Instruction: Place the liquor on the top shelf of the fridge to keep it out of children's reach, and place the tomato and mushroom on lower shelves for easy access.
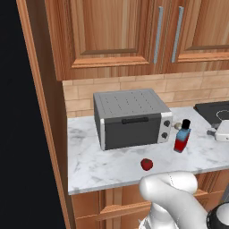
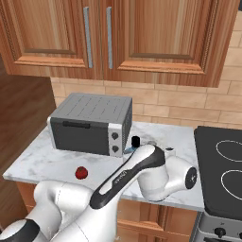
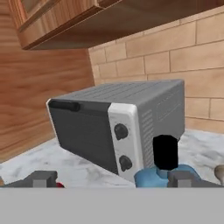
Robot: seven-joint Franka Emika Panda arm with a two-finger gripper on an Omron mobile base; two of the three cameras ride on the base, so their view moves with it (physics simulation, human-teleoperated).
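The liquor [image 1: 182,136] stands upright on the marble counter, right of the oven's front corner: red body, blue shoulder, black cap. In the hand view its cap [image 3: 165,152] and blue shoulder rise just behind my right fingertip [image 3: 183,178]. My gripper [image 3: 113,179] is open, low over the counter, with nothing between its fingers. The tomato [image 1: 146,164] lies near the counter's front edge, and a red sliver of it [image 3: 59,185] peeks beside the left fingertip. The mushroom [image 1: 178,125] sits just behind the bottle. In the right base view my arm covers the bottle up to its cap [image 2: 135,141].
A grey countertop oven [image 1: 129,118] sits on the marble counter [image 1: 98,165] against the brick wall. A black stovetop [image 2: 222,170] lies to the right, with my own white gripper in front of its edge. Wooden cabinets [image 1: 116,31] hang overhead. A tall dark surface [image 1: 18,134] fills the far left.
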